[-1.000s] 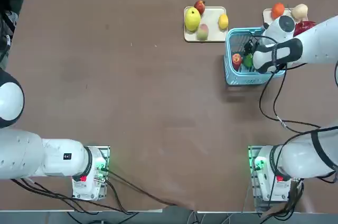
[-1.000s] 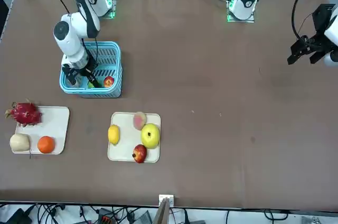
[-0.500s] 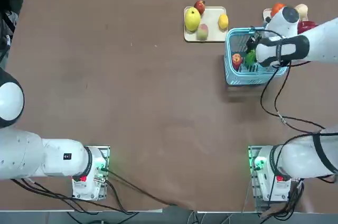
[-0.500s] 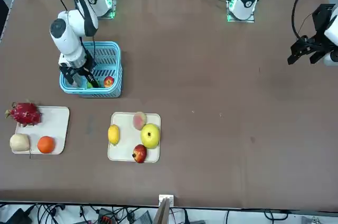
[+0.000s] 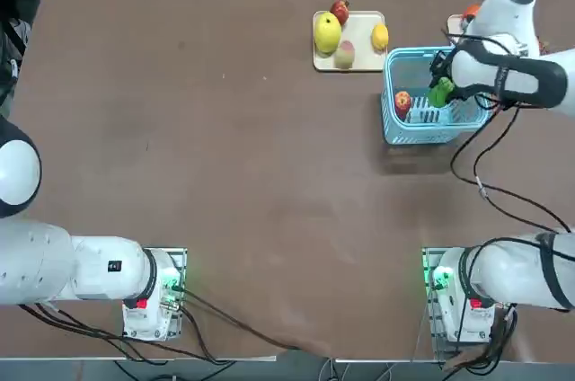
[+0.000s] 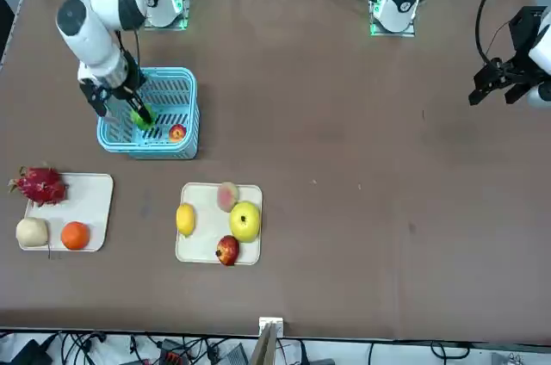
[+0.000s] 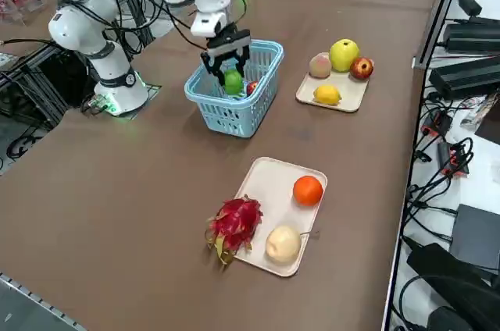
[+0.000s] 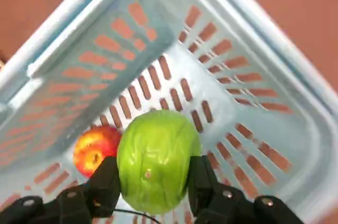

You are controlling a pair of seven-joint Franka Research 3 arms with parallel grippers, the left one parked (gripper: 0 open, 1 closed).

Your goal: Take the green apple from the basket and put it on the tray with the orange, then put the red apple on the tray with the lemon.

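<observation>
My right gripper (image 8: 152,184) is shut on the green apple (image 8: 153,159) and holds it above the floor of the light blue basket (image 8: 240,78), still inside its rim (image 7: 226,116). The held green apple (image 6: 143,118) also shows from the front and from above (image 5: 440,93). The red apple (image 8: 93,148) lies on the basket floor beside it (image 5: 402,101). The tray with the orange (image 6: 91,201) lies past the basket, with the orange (image 6: 75,235) on it. The tray with the lemon (image 6: 207,243) carries the lemon (image 6: 185,219).
A magenta dragon fruit (image 6: 40,184) and a pale round fruit (image 6: 32,231) share the orange's tray. A big yellow fruit (image 6: 244,220), a dark red fruit (image 6: 227,250) and a green-pink fruit (image 6: 227,195) share the lemon's tray. The basket's hoop handle (image 7: 262,54) lies down along its rim.
The right gripper closed on the green apple down in the basket and lifted it off the basket floor. The arm has risen. The red apple stayed where it was.
</observation>
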